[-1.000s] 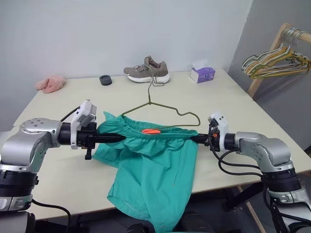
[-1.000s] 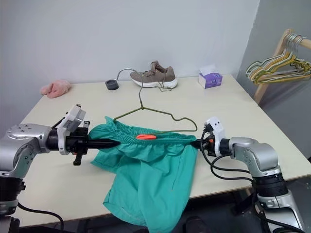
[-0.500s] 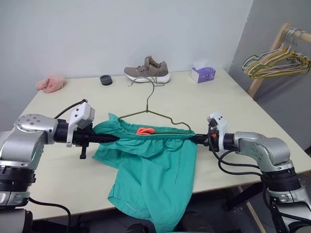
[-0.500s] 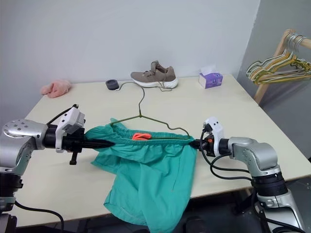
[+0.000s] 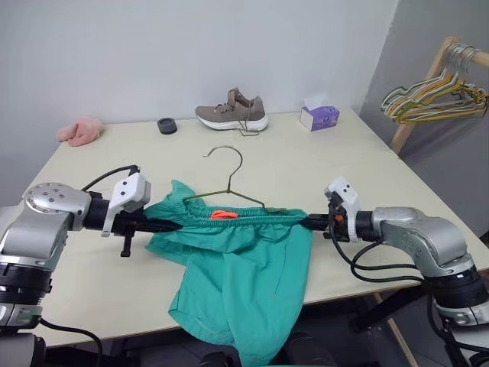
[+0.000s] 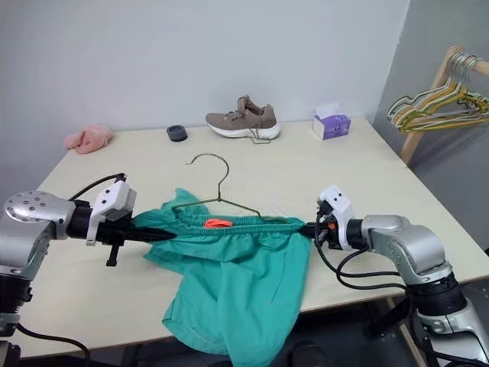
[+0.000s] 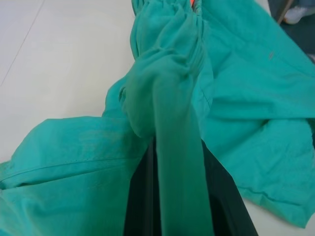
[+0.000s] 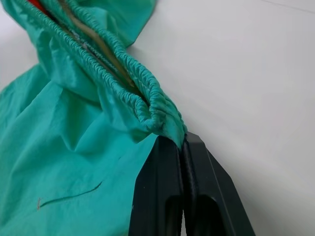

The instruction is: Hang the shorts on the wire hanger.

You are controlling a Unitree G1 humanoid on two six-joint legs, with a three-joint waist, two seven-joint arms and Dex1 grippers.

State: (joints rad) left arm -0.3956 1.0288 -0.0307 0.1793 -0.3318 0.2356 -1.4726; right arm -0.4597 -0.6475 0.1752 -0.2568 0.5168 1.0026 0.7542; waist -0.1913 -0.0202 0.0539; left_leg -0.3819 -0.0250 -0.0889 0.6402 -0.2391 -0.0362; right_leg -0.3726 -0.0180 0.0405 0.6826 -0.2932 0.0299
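While the left gripper (image 5: 172,225) is clamped on one end of the waistband, the shorts (image 5: 237,275) stretch rightward to the right gripper (image 5: 312,222), pinched shut on the other end, with the legs draped over the table's (image 5: 367,176) near edge. Just beyond the taut waistband, between the two grippers, lies the hanger (image 5: 229,183), its lower part tucked in or behind the fabric; which is unclear. The likely risk: a thin bite of elastic slipping from either grip under tension, or the band dragging the loose hanger askew. Beyond the grippers the tabletop is open up to a shoe (image 5: 231,112) far off; a rack (image 5: 428,84) of hangers stands well right of the right gripper.
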